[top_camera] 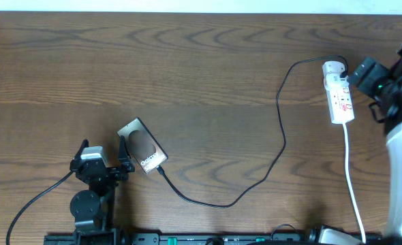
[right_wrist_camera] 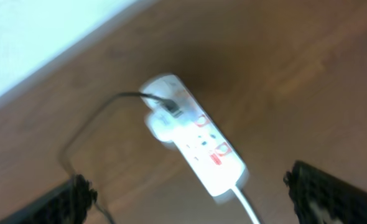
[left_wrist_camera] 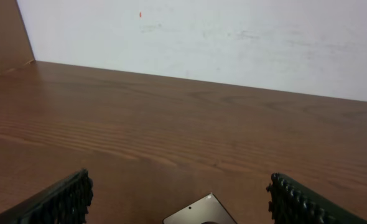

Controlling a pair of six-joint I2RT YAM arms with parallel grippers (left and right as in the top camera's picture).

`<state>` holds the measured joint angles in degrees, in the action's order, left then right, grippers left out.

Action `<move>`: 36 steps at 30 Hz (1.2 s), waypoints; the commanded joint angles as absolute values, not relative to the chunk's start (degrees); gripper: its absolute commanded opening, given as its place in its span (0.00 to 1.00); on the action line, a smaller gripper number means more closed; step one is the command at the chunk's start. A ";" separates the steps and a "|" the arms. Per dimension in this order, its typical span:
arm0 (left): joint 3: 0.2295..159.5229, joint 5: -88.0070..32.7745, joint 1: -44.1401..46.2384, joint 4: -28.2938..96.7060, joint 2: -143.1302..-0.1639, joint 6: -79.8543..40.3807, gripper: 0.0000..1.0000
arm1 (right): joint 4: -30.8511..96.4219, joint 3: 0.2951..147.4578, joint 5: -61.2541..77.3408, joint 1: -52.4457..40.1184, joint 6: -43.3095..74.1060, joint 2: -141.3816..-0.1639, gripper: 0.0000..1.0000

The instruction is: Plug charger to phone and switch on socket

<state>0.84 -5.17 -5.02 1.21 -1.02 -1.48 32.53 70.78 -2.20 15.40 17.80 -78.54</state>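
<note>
Wood table point(top_camera: 201, 68), phone point(top_camera: 142, 146) beside left tool point(left_wrist_camera: 180, 180), socket point(top_camera: 340, 95) near right tool point(right_wrist_camera: 186, 174) (both agape)

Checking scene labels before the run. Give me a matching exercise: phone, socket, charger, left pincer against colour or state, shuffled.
1 phone
2 socket
3 charger
4 left pincer

A white with red markings
B open
C thin black cable
D glossy brownish face

Pairs: 1-D, 2-A, 3-C, 4-B
</note>
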 commanded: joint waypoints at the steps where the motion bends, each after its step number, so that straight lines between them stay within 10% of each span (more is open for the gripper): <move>1: 0.23 -5.48 -4.69 3.73 -1.08 -1.10 0.89 | 23.97 61.93 -2.83 11.00 17.54 -72.36 0.99; 21: 0.23 -5.48 -4.69 3.70 -1.10 -1.10 0.89 | -13.06 8.21 -4.64 1.78 17.52 -25.10 0.99; 36: 0.23 -5.48 -4.69 3.70 -1.08 -1.10 0.89 | 3.97 0.32 -5.48 1.83 7.99 -0.27 0.99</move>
